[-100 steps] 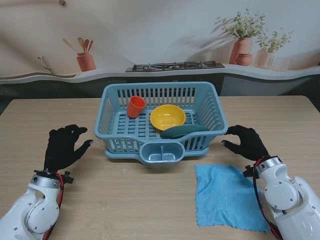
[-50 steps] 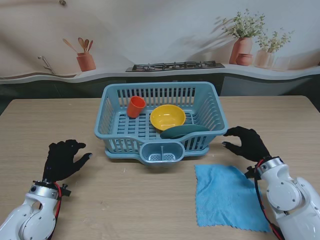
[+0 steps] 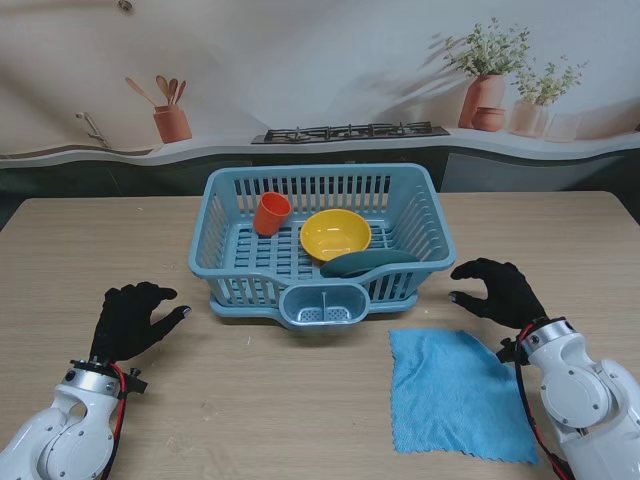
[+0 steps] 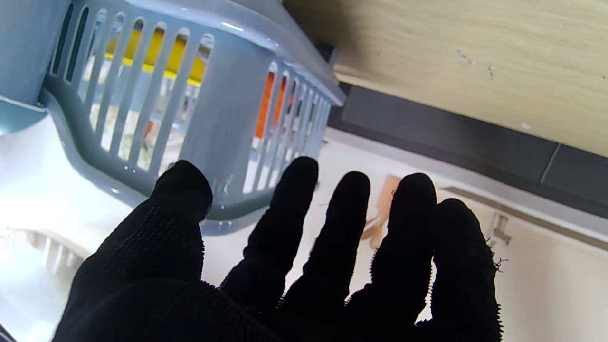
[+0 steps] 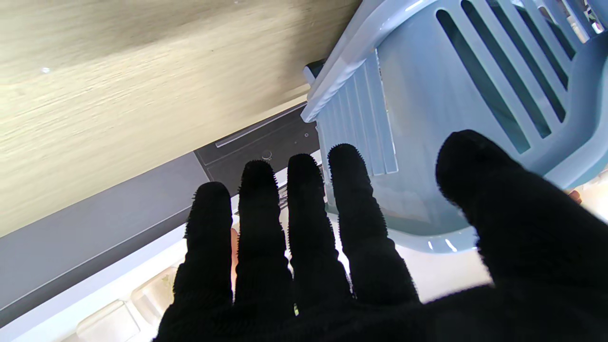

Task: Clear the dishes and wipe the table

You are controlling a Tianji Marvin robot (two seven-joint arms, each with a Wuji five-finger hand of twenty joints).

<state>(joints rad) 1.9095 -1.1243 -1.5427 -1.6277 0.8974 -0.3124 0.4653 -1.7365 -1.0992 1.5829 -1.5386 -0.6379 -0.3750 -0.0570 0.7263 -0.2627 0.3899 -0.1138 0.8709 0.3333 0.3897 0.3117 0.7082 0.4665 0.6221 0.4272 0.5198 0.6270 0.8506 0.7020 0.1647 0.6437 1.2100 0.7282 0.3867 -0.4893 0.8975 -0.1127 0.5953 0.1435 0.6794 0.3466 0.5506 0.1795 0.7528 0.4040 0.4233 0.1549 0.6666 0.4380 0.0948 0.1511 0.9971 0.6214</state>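
A blue slatted dish basket (image 3: 420, 215) stands mid-table, holding an orange cup (image 3: 271, 214), a yellow bowl (image 3: 335, 234) and a teal plate (image 3: 368, 262) leaning at its near right. A blue cloth (image 3: 455, 392) lies flat on the table, nearer to me and right of the basket. My left hand (image 3: 131, 319) hovers open to the basket's left, apart from it. My right hand (image 3: 503, 290) is open just right of the basket, beyond the cloth's far corner. The left wrist view shows the basket (image 4: 223, 95) corner past my spread fingers (image 4: 285, 223); the right wrist view shows the basket (image 5: 427, 118) wall.
The wooden table (image 3: 250, 400) runs to a far edge against a dark counter with a printed kitchen backdrop. A small cutlery pocket (image 3: 323, 306) juts from the basket's near side.
The left hand moved more, mainly downward; the right slid slightly right. Basket, dishes and cloth stayed still.
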